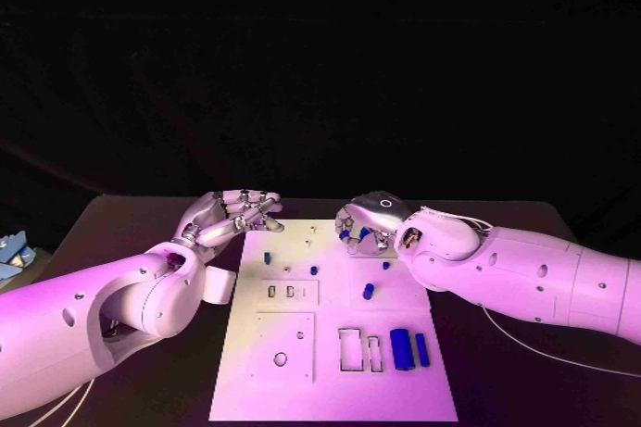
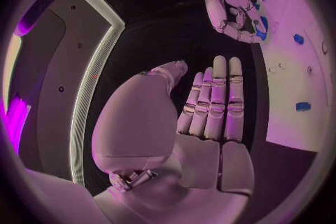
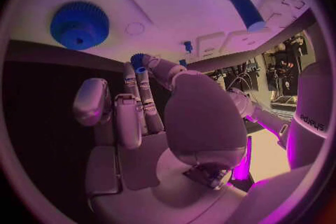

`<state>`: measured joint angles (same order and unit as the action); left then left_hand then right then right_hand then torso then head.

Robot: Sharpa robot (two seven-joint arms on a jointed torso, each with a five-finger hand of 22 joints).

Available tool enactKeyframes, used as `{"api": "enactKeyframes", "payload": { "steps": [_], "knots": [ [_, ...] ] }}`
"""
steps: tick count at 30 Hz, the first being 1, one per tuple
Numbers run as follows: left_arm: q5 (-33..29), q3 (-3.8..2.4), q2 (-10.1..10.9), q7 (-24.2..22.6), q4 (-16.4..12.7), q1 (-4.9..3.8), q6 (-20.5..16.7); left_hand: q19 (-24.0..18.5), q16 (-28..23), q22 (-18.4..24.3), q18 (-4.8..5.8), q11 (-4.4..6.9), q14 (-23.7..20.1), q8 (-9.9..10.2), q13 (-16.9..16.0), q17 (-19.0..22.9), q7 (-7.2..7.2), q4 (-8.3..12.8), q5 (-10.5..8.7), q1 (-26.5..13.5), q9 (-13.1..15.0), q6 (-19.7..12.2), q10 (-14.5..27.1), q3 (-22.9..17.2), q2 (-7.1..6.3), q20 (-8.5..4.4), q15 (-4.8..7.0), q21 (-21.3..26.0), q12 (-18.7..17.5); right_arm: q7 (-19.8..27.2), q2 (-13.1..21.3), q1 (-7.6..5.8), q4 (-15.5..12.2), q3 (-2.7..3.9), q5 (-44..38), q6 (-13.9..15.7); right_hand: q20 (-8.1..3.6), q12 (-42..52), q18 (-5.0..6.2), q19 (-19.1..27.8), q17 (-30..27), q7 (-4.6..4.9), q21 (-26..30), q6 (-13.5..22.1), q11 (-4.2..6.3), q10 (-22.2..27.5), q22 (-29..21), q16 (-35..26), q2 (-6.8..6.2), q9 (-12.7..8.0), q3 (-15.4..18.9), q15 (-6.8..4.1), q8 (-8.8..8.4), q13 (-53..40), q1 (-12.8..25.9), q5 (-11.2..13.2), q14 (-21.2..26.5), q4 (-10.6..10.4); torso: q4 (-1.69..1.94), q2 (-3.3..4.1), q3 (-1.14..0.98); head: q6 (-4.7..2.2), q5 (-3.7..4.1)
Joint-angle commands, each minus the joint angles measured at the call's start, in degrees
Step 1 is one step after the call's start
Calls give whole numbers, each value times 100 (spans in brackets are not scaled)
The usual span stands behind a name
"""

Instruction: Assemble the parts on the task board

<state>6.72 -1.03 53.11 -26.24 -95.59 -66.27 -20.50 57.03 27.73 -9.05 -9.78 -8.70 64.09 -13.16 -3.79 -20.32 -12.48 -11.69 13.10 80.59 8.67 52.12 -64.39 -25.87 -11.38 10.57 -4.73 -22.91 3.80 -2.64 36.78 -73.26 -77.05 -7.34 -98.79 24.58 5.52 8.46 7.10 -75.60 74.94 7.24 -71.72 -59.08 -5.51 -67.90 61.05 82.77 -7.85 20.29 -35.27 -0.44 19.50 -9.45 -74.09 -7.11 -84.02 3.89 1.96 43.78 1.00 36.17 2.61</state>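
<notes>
The task board (image 1: 334, 353) is a flat white plate lying lengthwise on the matte black table (image 1: 521, 390), cut with rectangular slots and small round holes; two long blue bars (image 1: 408, 347) lie side by side near its right edge, and smaller blue pieces (image 1: 369, 291) sit further up the plate. The left hand (image 1: 234, 216), silver and jointed, hovers just off the board's far left corner with its fingers straight, close together and empty, so it is released. The right hand (image 1: 374, 221) hangs over the board's far end, fingers curled downward; its fingertips (image 3: 142, 67) appear to touch a small blue toothed part (image 3: 138, 60), though whether it is truly pinched I cannot tell. In the right wrist view a round blue gear (image 3: 79, 24) with a ridged rim lies flat on the board, apart from a blue cylinder (image 3: 243, 4) with a pale tip.
</notes>
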Motion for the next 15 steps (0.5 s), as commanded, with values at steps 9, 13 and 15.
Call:
{"api": "enactKeyframes", "payload": {
  "steps": [9,13,15],
  "knots": [
    [-14,-6,-37,-14,-12,-9,120,34,34,-6,-62,-4,-26,36,6,-13,-19,16,-21,-45,-8,-30,38,-19,20,12,-11,-35,-27,-208,-457,8,459,7,-108,627,-35,0,-115,6,160,20,-16,16,197,-212,19,41,80,33,-7,-40,42,-157,-95,-11,-342,34,20,28,9,-36,19],
    [-20,-11,-46,-14,-29,-12,123,34,34,-6,-62,-4,-26,36,6,-13,-19,16,-21,-45,-8,-30,38,-19,20,12,-11,-35,-27,-200,-620,34,611,9,-82,685,-34,-9,-117,4,165,25,-22,38,193,-197,29,46,80,45,-16,-37,42,-157,-89,-11,-344,36,42,46,15,-51,-9],
    [-22,-23,-41,-13,-54,-15,121,34,39,-8,-62,-5,-31,38,6,-19,-20,22,-21,-42,-9,-31,42,-22,21,12,-11,-39,-26,-191,-723,49,697,12,-69,711,-33,-13,-119,2,171,27,-27,47,190,-190,37,50,82,51,-21,-35,42,-157,-87,-13,-345,38,57,73,21,-72,5]
  ]
}}
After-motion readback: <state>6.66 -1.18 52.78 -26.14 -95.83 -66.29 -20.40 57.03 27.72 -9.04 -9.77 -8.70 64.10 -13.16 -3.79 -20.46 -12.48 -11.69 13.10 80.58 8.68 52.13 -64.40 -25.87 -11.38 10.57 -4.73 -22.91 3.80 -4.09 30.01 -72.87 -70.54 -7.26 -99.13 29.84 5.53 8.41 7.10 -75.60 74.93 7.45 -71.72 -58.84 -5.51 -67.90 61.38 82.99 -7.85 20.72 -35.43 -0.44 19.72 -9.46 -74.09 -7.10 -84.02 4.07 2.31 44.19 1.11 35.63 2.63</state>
